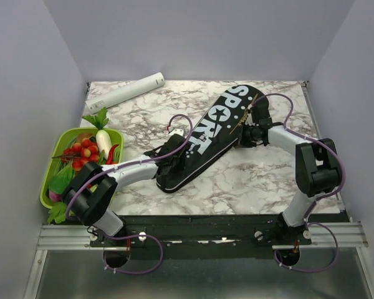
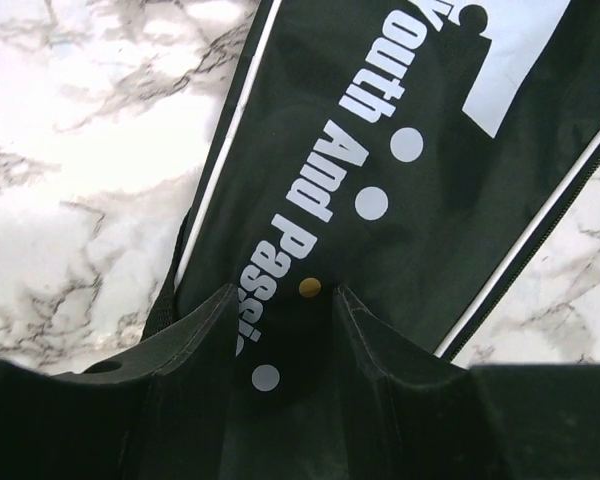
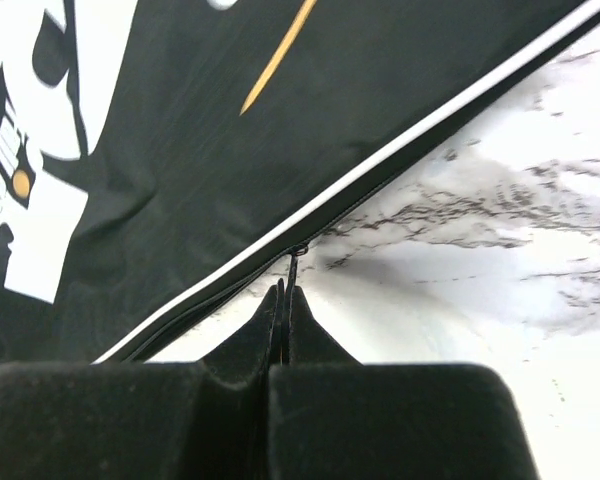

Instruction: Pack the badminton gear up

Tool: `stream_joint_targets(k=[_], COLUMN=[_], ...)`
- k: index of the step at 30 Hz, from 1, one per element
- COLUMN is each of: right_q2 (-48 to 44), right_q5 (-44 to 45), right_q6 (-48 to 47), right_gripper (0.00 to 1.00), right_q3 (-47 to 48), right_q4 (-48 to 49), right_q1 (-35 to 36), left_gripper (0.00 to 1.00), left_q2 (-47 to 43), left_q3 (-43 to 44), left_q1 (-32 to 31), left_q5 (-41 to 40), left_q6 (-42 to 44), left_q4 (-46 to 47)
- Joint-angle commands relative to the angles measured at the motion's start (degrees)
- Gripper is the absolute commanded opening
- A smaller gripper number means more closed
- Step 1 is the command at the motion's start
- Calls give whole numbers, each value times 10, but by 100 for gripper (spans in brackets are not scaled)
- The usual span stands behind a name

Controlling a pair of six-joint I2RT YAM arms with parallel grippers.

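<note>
Across the middle of the counter [image 1: 262, 177] the black bag [image 1: 207, 131] lies slantwise, wide end toward the far right corner. The left claw [image 2: 280, 300] rests parted on its narrow near end. The right claw [image 3: 283, 296] pinches the zip pull [image 3: 294, 262] at its right edge. A green tray [image 1: 47, 180] sits at the left edge, a white tube [image 1: 128, 91] by the far left corner.

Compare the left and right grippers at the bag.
The left gripper has its jaws apart; the right gripper has them shut on the zipper pull. The left is over the bag, above its printed face; the right is at its white-piped edge. Both sit low at the bag.
</note>
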Motion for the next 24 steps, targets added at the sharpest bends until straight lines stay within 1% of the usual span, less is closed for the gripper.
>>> stream_joint_targets(k=[1, 4, 7, 8, 13, 14, 17, 20, 21, 22, 23, 24], right_q2=[2, -10, -23, -27, -49, -49, -43, -55, -63, -67, -74, -76], right_q5=[16, 23, 20, 19, -9, -14, -33, -17, 28, 54, 76, 95], right_q6=[-20, -21, -9, 2, 50, 66, 96, 124, 126, 123, 113, 110], right_gripper=[1, 1, 1, 1, 1, 1, 1, 1, 1, 1, 5, 11], right_q3=[15, 8, -9, -13, -46, -49, -52, -64, -65, -63, -58, -54], right_q4=[-37, -43, -37, -31, 12, 23, 51, 65, 62, 51, 18, 5], right_q1=[45, 87, 144, 179, 280, 316, 366, 377, 376, 376, 369, 360], left_gripper=[48, 47, 46, 46, 46, 46, 46, 45, 45, 45, 45, 45], left_q2=[64, 71, 74, 75, 78, 77, 74, 68, 65, 61, 55, 52], left_q3=[-30, -36, -40, -41, -46, -46, -51, -54, -55, -58, -58, -59], left_q1=[-15, -15, -17, -16, -17, -17, -17, -18, -18, -18, -18, -18], left_q5=[20, 26, 32, 35, 40, 41, 44, 49, 51, 54, 54, 54], left_q6=[-4, -8, -12, -12, -11, -10, -8, -8, -8, -7, -4, -3], left_q4=[-11, 3, 18, 21, 37, 40, 47, 54, 55, 56, 55, 55])
